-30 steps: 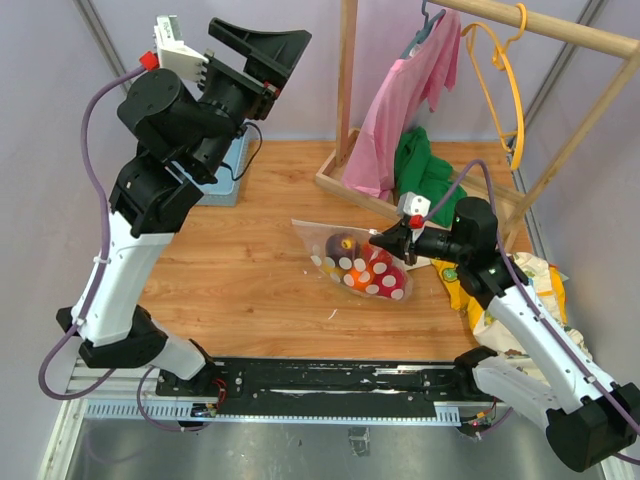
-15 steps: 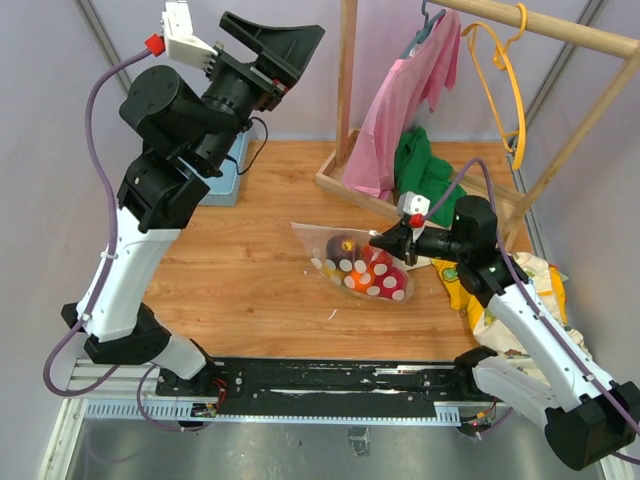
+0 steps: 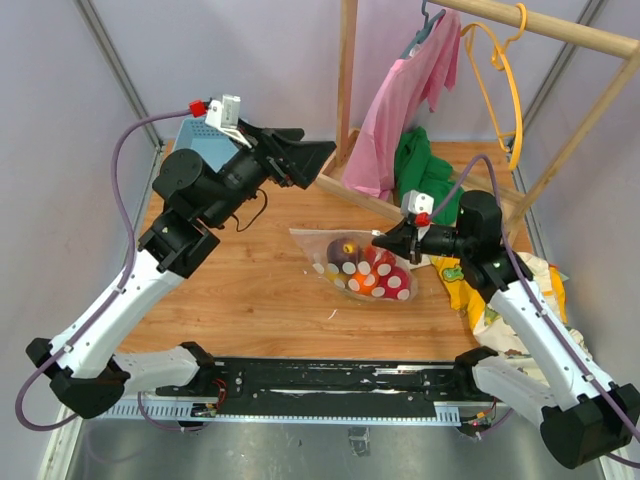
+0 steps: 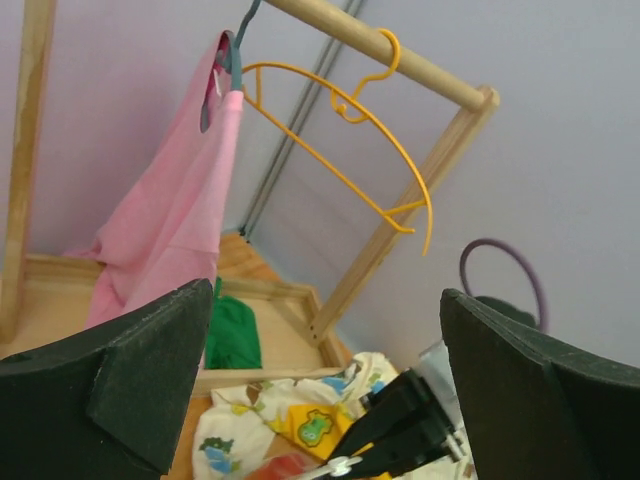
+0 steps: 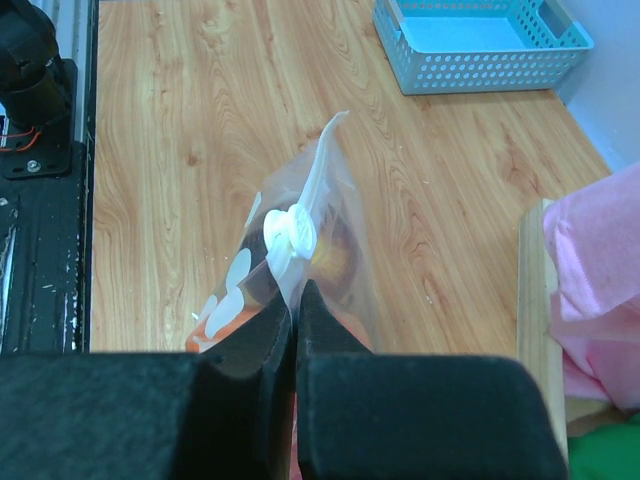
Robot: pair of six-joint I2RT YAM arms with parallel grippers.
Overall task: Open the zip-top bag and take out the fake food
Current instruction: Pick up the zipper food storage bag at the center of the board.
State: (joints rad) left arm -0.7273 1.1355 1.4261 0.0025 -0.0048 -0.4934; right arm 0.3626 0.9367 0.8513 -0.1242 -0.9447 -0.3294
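The clear zip-top bag (image 3: pixel 345 262) hangs above the wooden table with the fake food (image 3: pixel 372 276) inside, red, orange and dark pieces showing through. My right gripper (image 3: pixel 384 240) is shut on the bag's zip edge, holding the bag up. In the right wrist view the jaws (image 5: pixel 296 300) pinch the plastic just below the white slider (image 5: pixel 290 232). My left gripper (image 3: pixel 308 160) hangs open in the air, left of and above the bag, pointing toward the clothes rack. In the left wrist view its wide-apart fingers (image 4: pixel 130 380) frame the right gripper (image 4: pixel 410 420).
A blue basket (image 3: pixel 205 143) sits at the back left. A wooden clothes rack (image 3: pixel 345 90) holds a pink garment (image 3: pixel 410 95) and a yellow hanger (image 3: pixel 505 90), with a green garment (image 3: pixel 425 170) below. Cartoon-print cloth (image 3: pixel 500 295) lies under the right arm.
My left arm has swung down and to the right, bringing its open gripper from high at the back toward the bag. The right gripper keeps its hold on the bag.
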